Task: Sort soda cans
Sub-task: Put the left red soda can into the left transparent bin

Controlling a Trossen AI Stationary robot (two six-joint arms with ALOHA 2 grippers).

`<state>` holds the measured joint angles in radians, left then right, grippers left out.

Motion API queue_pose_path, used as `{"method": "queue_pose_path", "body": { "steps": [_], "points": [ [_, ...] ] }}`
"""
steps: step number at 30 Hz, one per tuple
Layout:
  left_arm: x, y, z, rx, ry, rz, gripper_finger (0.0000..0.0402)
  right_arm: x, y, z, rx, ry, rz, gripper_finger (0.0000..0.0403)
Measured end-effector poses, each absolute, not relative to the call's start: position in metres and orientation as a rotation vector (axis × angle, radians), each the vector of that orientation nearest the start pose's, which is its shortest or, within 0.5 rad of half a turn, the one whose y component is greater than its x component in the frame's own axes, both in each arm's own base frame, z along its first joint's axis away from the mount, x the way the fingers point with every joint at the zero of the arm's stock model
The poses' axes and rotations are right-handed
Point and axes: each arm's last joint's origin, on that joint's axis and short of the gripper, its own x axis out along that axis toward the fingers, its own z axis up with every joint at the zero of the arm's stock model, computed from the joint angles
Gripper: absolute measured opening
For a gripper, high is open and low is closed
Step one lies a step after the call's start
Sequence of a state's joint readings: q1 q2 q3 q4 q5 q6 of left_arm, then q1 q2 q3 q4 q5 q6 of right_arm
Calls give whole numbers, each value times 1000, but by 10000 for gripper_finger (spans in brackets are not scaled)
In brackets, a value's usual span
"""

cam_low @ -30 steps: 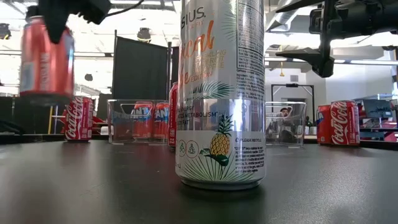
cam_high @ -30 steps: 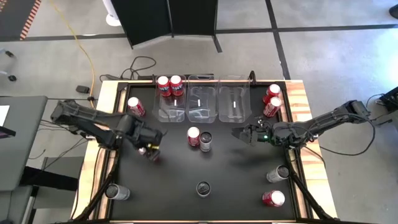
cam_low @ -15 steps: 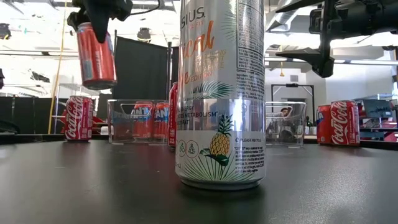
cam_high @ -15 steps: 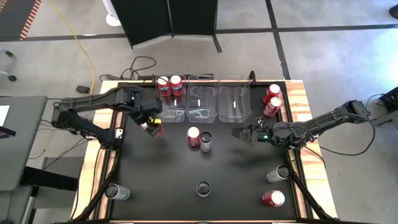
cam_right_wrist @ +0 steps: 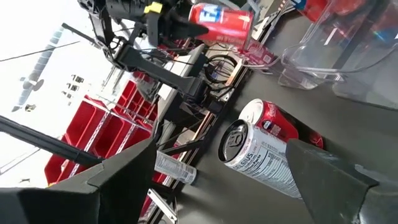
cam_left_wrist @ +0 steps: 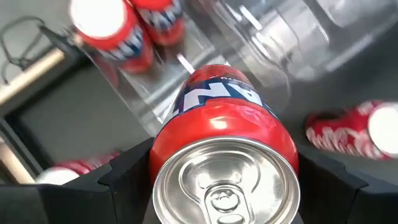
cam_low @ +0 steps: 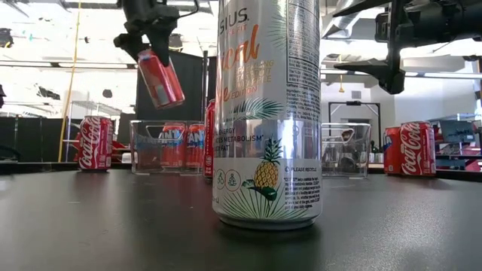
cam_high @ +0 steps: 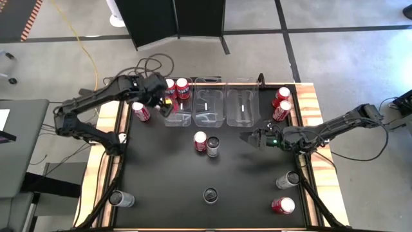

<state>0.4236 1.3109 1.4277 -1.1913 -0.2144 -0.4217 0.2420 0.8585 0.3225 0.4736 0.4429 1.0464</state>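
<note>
left tool [cam_low: 154, 47]: clenched on red can [cam_low: 160, 77] — tilted, above the 11 o'clock bin [cam_high: 178, 109]
can: light, slick, dentable — grip near the top
right tool [cam_high: 247, 138]: released, idle

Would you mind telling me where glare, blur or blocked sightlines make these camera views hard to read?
Low view: the silver can stands close to the lens and hides mid-table; bright background haze behind. Left wrist view: the held red can fills the frame, and the clear bins behind are soft, streaked with reflections. Right wrist view: washed-out white at one side. High view: evenly lit, faint glints on the bins.
</note>
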Motion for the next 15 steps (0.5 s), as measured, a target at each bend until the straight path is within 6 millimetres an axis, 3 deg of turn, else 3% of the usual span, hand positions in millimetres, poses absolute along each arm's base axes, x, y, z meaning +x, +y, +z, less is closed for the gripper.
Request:
{"method": "queue_pose_path", "body": {
  "steps": [7, 15],
  "points": [
    [201, 133, 361, -411, 940, 932, 302, 180, 31, 224, 1026, -55, -217, 372],
    [226, 154, 325, -399, 1131, 912, 302, 180, 31, 224, 1041, -60, -222, 372]
  ]
}}
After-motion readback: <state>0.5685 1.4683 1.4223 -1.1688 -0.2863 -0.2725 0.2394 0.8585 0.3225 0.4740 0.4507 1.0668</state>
